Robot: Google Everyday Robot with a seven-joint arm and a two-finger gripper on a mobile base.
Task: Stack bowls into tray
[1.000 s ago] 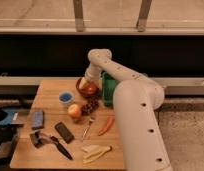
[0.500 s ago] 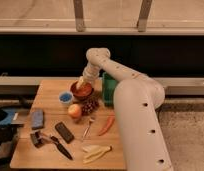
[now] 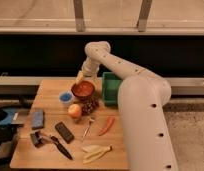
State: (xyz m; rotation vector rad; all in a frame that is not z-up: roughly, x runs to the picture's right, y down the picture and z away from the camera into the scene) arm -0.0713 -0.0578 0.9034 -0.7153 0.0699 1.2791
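Note:
An orange-red bowl [image 3: 83, 90] stands upright on the wooden table [image 3: 45, 150], near its back edge. Right of the bowl, at the table's back right, lies the green tray [image 3: 111, 88]; the arm hides part of it. My gripper [image 3: 79, 78] hangs just above the bowl's back-left rim, reaching in from the right, open, with nothing between its fingers. Whether it touches the rim I cannot tell.
A small white cup with blue inside [image 3: 66, 97] sits left of the bowl. An apple [image 3: 75, 111] and dark grapes [image 3: 89, 105] lie in front of it. Further forward are a red chilli [image 3: 107, 125], a fork [image 3: 87, 128], a black bar [image 3: 64, 132], a blue sponge [image 3: 37, 119] and bananas [image 3: 96, 152].
The gripper has shifted a little to the left over the bowl. The bowl shows more fully now, slightly left of where it appeared before.

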